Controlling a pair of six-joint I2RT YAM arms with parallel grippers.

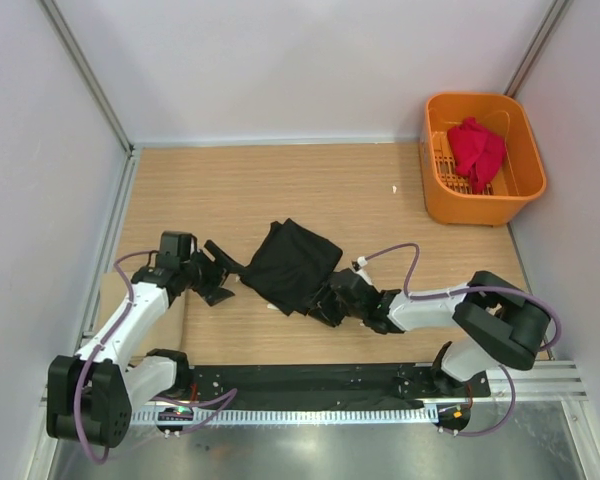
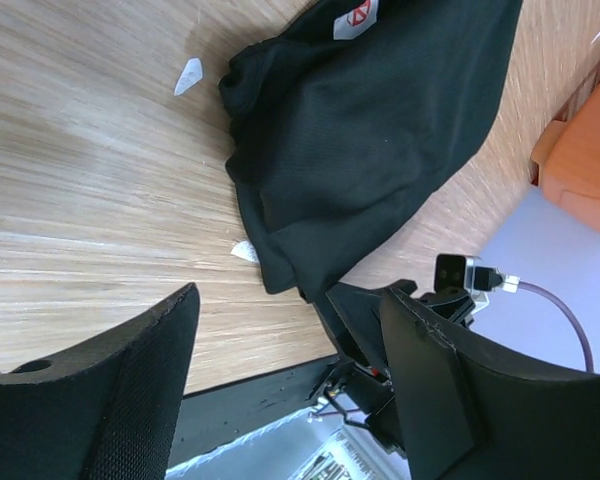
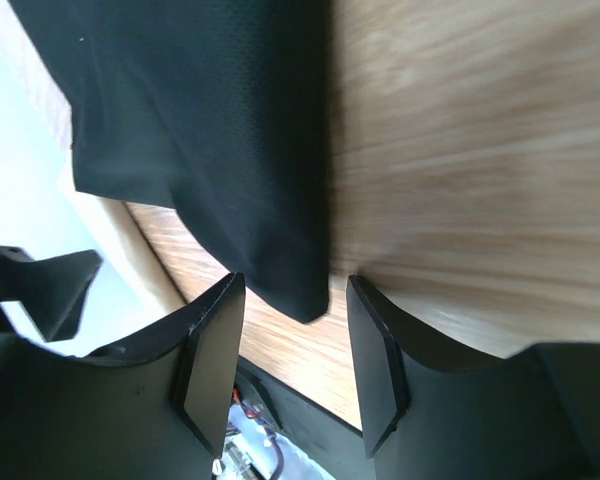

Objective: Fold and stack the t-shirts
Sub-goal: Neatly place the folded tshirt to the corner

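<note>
Black shirt (image 1: 290, 265): lies bunched and partly folded at the middle of the table (image 1: 230, 190), one corner toward the far side, its near edge toward the arms.
Shirt label (image 2: 355, 15): a white patch with a red mark, on the left edge of the black cloth.
Red shirt (image 1: 477, 150): crumpled inside the basket (image 1: 525, 190), well apart from the black one.
Basket: orange plastic, at the far right corner of the table.
Left gripper (image 2: 288, 300): low over the wood just left of the black shirt, pointing at it; the jaws stand wide and hold nothing.
Left fingers (image 2: 130, 400): apart from the cloth, with bare table between them.
Right gripper (image 3: 293, 290): at the shirt's near right edge; the jaws are parted, not pressed together.
Shirt corner (image 3: 295, 285): reaches into the gap between the right fingers (image 3: 215, 360); whether the cloth touches either pad cannot be told.
Scraps: one white bit (image 2: 188, 75) on the wood beside the black shirt, another (image 2: 244, 251) touching its edge.
</note>
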